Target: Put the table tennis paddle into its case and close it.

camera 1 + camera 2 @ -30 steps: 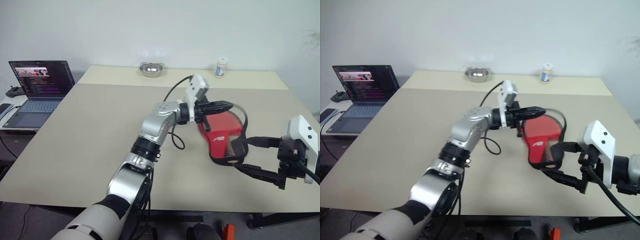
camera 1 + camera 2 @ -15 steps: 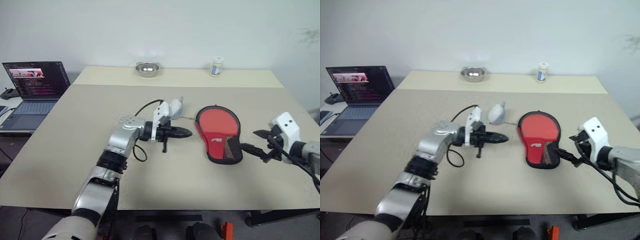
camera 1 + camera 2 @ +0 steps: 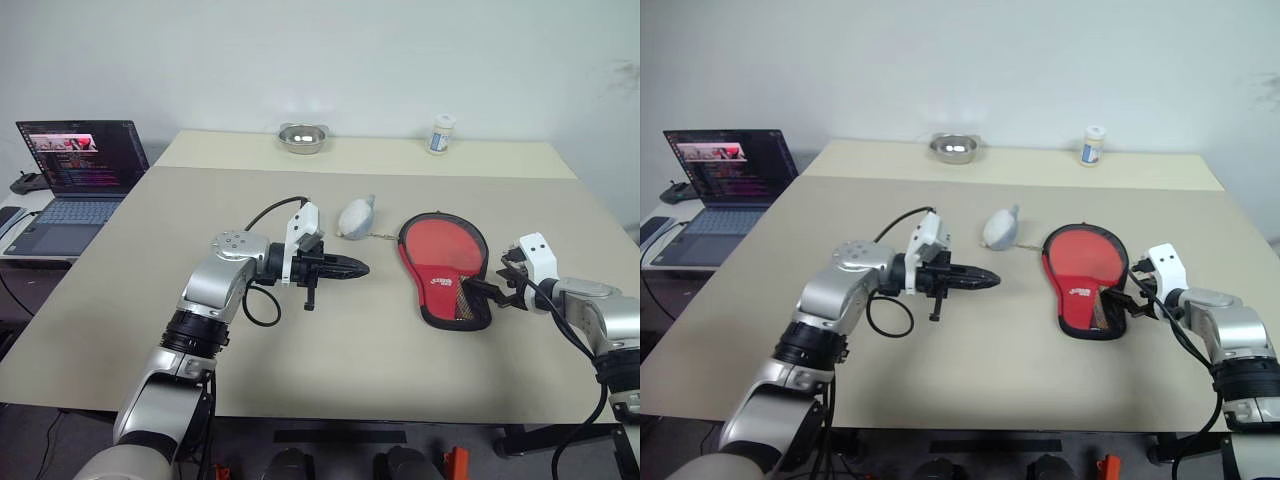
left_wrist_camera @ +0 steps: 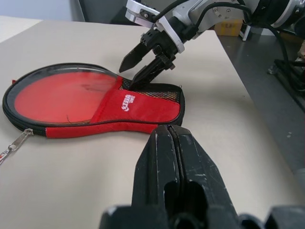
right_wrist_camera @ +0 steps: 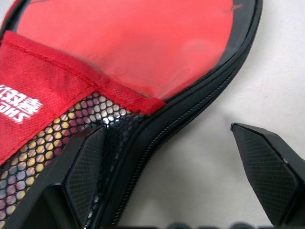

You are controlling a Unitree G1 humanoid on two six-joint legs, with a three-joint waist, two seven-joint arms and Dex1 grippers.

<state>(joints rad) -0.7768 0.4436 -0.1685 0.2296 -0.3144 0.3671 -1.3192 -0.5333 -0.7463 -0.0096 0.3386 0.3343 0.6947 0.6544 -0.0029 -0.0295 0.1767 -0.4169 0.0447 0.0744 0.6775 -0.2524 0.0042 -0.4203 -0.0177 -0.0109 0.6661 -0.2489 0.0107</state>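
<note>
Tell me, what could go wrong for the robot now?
The right gripper is open at the case's handle end, one finger on the mesh and the other on the table. If it pinches there, it may catch only fabric, and the case could slide. The left gripper is shut and off to the side, so nothing steadies the case.

The place looks like a robot test room in a lab or an office. A wide beige rectangular table (image 3: pixel 150 330) stands against a plain white wall (image 3: pixel 330 60). On a side desk an open dark laptop (image 3: pixel 72 170) shows lines of text on its screen. A small round metal bowl (image 3: pixel 303 137) and a small white bottle (image 3: pixel 440 134) stand at the table's far edge.
</note>
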